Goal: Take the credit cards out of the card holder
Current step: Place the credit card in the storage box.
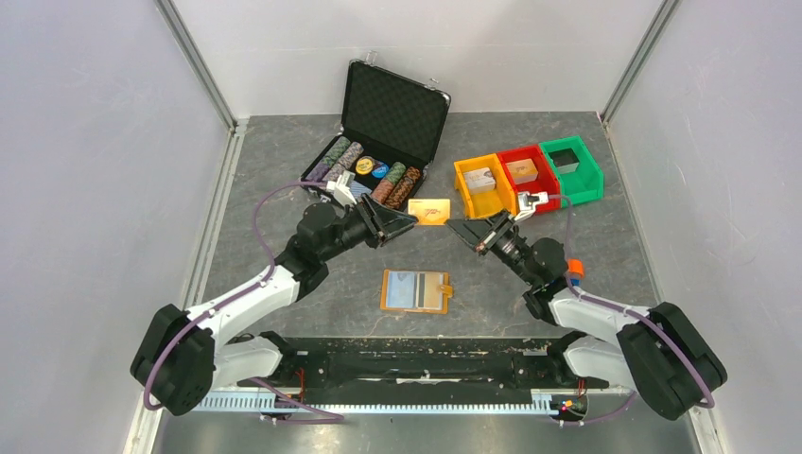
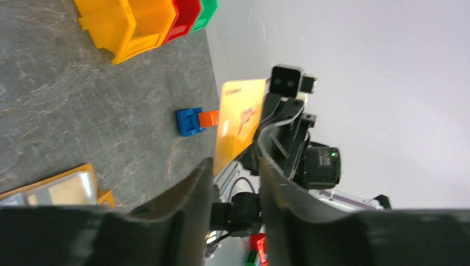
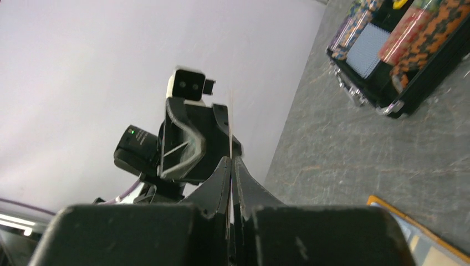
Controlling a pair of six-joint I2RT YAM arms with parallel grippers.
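Credit card [image 1: 434, 210], orange, print unreadable, pinched by right hand [image 1: 452, 225].

A robot lab cell; white panel walls [image 1: 85, 142] enclose a grey tabletop [image 1: 274, 161].

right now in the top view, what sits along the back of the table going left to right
chip case → orange bin → red bin → green bin
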